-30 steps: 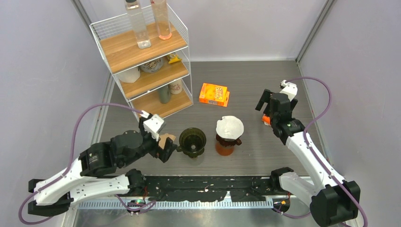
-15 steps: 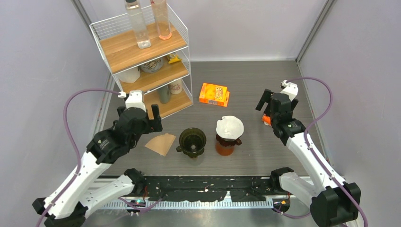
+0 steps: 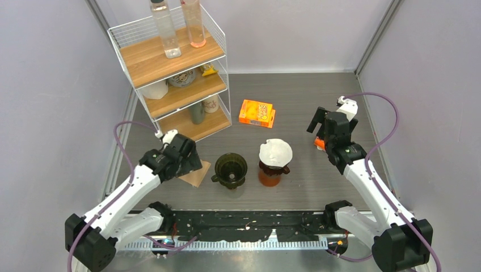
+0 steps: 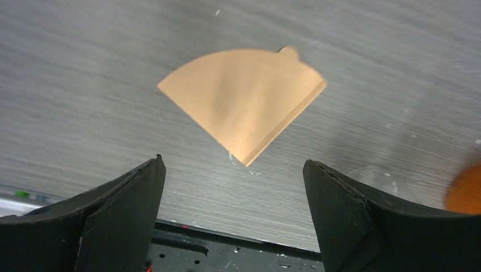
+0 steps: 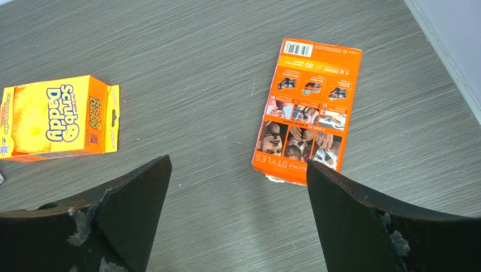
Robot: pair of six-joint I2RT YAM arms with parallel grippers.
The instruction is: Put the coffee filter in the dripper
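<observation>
Since the brown fan-shaped paper coffee filter (image 4: 241, 102) lies flat on the grey table (image 4: 85, 85) just beside the dark cone dripper (image 3: 231, 168), w/ left gripper (image 4: 231, 170) spread wide & empty above it, expect thin, floppy, hard-to-lift stock, so prob pinch the curved rim.

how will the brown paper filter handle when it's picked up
Probably floppy and very light: the brown paper filter looks thin, with soft creases. Lying flat on the table, it offers the open left gripper little edge to pinch, so it may slide. It could crumple if squeezed.
</observation>
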